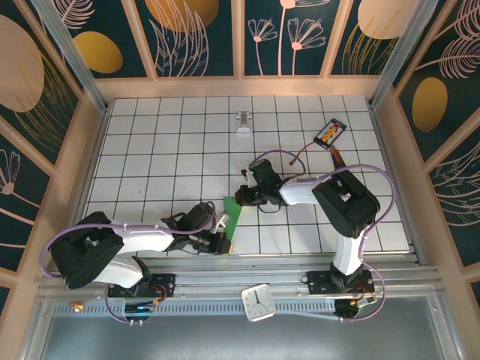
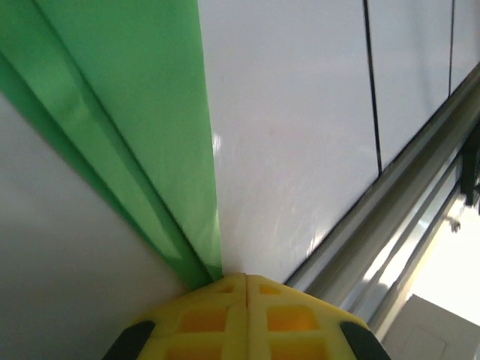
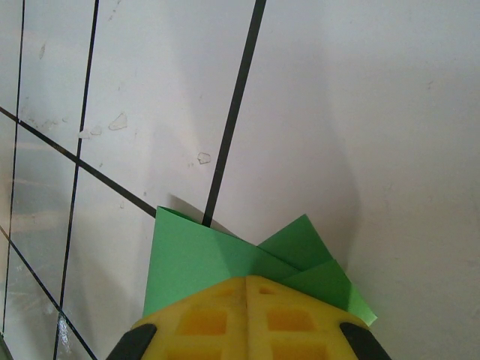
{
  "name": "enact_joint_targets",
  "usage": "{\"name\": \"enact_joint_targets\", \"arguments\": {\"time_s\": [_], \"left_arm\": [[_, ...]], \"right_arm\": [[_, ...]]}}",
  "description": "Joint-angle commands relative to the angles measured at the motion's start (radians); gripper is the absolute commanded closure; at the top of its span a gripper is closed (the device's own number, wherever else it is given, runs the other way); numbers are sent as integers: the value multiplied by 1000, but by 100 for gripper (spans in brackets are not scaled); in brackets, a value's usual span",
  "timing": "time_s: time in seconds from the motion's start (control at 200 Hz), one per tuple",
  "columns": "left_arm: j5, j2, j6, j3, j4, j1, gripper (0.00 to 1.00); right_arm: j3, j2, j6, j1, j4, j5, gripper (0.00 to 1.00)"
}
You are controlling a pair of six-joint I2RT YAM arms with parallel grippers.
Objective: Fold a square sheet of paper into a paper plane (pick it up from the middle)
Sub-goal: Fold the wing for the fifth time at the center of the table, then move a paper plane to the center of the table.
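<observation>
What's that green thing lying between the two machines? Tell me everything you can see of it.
It is a bright green folded sheet of paper, thin and matte, lying on the white gridded table near its front edge, between the two arms. Long narrow creased layers taper toward the shut left end effector, and overlapping pointed flaps fan out from under the shut right end effector. Both yellow tips meet it; whether they pinch or press it I cannot tell.

Bright, even light falls from above; the overhead view is sharp, with slightly bowed edges. Wrist views blur close up; glare streaks the table [image 2: 285, 187], and a soft shadow edges the paper plane [image 3: 202, 255].
</observation>
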Motion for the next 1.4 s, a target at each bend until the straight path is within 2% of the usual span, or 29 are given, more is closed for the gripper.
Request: {"name": "enact_joint_targets", "arguments": {"time_s": [0.0,0.065,0.215,0.32,0.405,0.495,0.535,0.6,0.731,0.861,0.976,1.171,1.396], "left_arm": [[53,-41,28,37,-141,-13,100],[48,-90,21,55,-101,16,100],[-17,-223,-96,-4,55,154,83],[-130,-291,-154,-44,77,219,74],[-205,-283,-158,-33,25,246,68],[-210,-241,-158,-20,31,275,64],[-213,-219,-152,-12,34,283,64],[-213,-185,-128,3,39,286,63],[-168,-118,-106,21,77,284,58],[-212,-94,-84,37,30,287,56],[-237,-93,-70,29,26,290,55],[-252,-108,-56,17,16,290,54],[-260,-117,-42,19,5,292,54]], "right_arm": [[-52,91,-34,-6,-176,163,100],[-49,60,-41,-7,-145,119,100],[-49,-63,-45,-13,-58,-3,100],[-82,-186,-40,-16,-45,-12,91],[-111,-277,-18,14,-97,86,82],[-124,-332,44,92,-198,283,72],[-116,-339,91,133,-248,363,65],[-107,-336,163,199,-291,460,58],[-69,-287,272,291,-303,533,42],[8,-204,332,360,-354,607,32],[54,-154,343,393,-385,643,29],[100,-99,345,395,-431,679,29],[109,-100,366,396,-453,709,38]]}}
